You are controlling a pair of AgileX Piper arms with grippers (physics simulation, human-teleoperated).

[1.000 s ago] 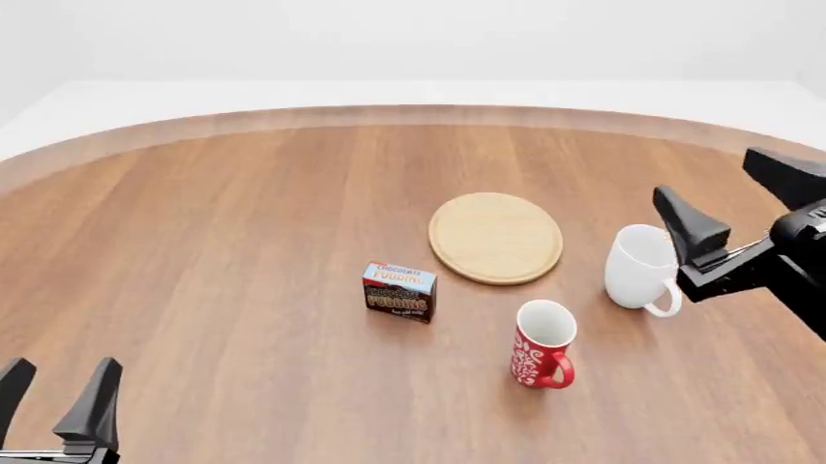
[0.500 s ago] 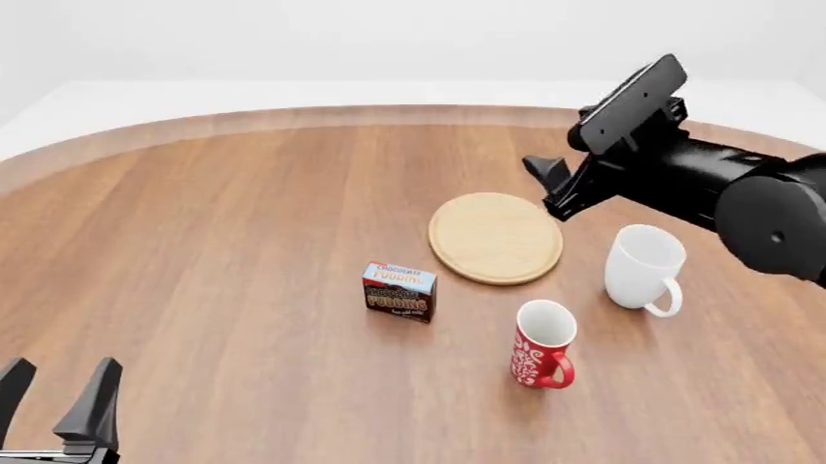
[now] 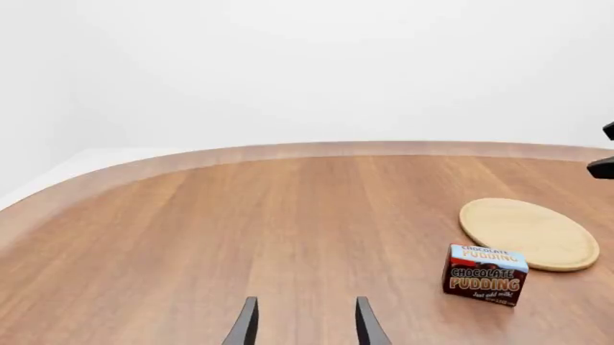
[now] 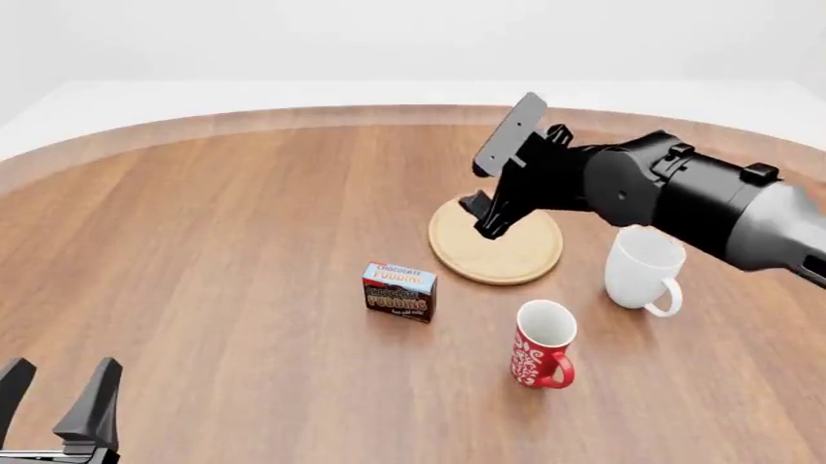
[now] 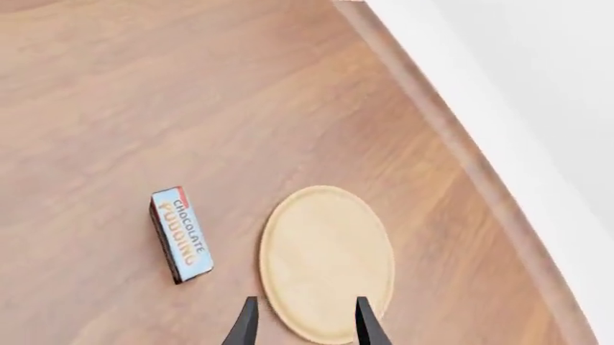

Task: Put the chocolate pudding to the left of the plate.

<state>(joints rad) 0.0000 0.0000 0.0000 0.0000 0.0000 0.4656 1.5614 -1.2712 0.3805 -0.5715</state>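
Pudding [image 4: 398,291] upright on table [image 4: 232,251], near plate [image 4: 496,238] at its 8 o'clock. Light, stiff carton, likely; best pinched across narrow faces. Right gripper [image 4: 488,215] over plate, unclenched, empty. Left gripper [image 4: 58,404] parted, empty.

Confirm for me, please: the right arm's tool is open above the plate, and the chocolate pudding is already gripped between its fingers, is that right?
Not quite. The right tool is open over the plate, but it holds nothing. The front view shows the chocolate pudding standing on the table, apart from the plate, on its near-left side, with no tool touching it. The right wrist view shows the same.
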